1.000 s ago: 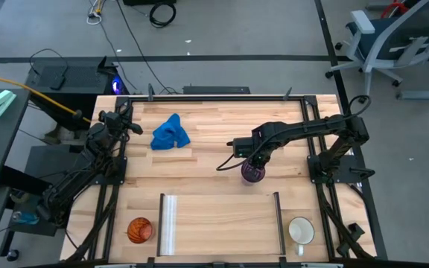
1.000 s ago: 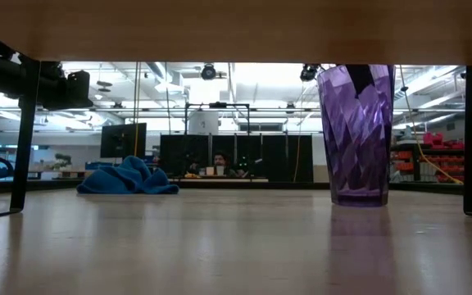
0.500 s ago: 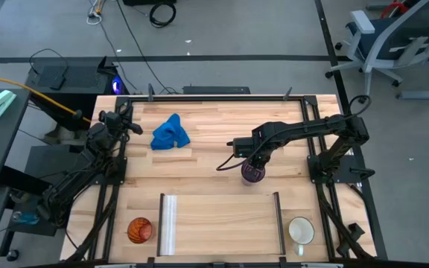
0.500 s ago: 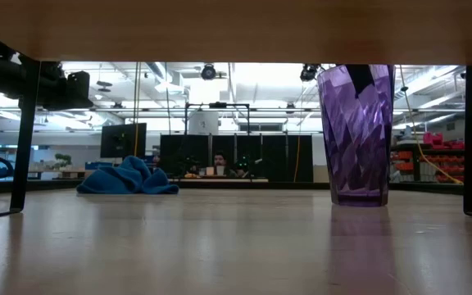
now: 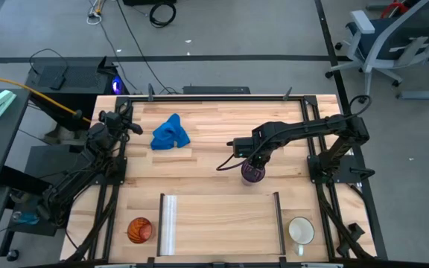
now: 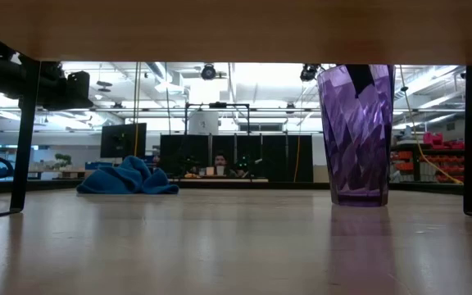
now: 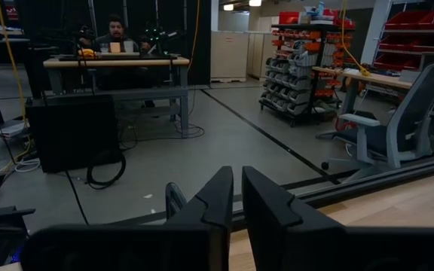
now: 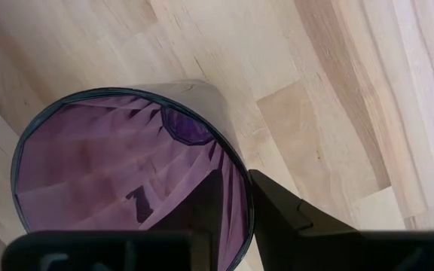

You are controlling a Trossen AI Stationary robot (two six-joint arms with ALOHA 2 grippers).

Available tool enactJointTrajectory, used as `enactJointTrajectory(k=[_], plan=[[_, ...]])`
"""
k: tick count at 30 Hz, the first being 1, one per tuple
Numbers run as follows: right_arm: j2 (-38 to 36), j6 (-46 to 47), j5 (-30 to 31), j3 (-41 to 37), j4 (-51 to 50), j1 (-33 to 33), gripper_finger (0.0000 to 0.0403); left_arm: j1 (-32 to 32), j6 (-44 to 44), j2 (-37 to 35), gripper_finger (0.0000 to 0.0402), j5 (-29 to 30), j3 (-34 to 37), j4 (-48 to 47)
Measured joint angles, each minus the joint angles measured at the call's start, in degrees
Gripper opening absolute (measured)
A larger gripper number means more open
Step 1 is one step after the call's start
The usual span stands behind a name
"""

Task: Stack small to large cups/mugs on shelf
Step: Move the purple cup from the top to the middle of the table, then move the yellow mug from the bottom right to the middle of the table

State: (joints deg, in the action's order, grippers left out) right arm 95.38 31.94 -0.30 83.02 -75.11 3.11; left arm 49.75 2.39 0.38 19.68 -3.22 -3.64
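A robotics lab: parts-bin racks [image 7: 300, 83], office chair [image 7: 398, 128], floor cables [image 5: 136, 30].

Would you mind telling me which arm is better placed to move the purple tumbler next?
The right. Its gripper sits at the purple tumbler, one finger inside the rim and one outside. The left gripper is parked shut at the table's far left edge.

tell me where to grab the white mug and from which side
Take the white mug by its rim wall from straight above, one claw finger inside and one outside. It stands upright with its mouth open upward, beside the shelf at the dark-rail end. The handle looks small, so probably a poorer hold.
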Motion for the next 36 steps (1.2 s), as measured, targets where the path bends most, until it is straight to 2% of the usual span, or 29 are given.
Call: enactJointTrajectory(k=[7, 17, 21, 24, 28, 36], plan=[[-3.0, 2.1, 0.7, 0.0, -0.4, 0.0, 0.0071, 0.0, 0.0, 0.0, 0.0039, 0.0, 0.0, 0.0], [-13.5, 7.6, 3.6, 0.0, -2.9, 0.0, 0.0071, 0.0, 0.0, 0.0, 0.0043, 0.0, 0.0, -0.1], [-18.4, 12.8, 3.0, 0.0, -7.1, 0.4, 0.0071, 0.0, 0.0, 0.0, 0.0043, 0.0, 0.0, -0.1], [-22.1, 20.4, 2.1, 0.0, -11.6, 2.2, 0.0071, 0.0, 0.0, 0.0, 0.0043, 0.0, 0.0, -0.1], [-25.5, 33.9, 2.1, -0.1, -15.1, 8.9, 0.0071, 0.0, 0.0, 0.0, 0.0039, 0.0, 0.0, -0.1], [-24.6, 60.9, 4.7, -3.0, -14.9, 32.4, 0.0071, 0.0, -0.1, 0.0, 0.0043, 0.0, 0.0, 0.4]])
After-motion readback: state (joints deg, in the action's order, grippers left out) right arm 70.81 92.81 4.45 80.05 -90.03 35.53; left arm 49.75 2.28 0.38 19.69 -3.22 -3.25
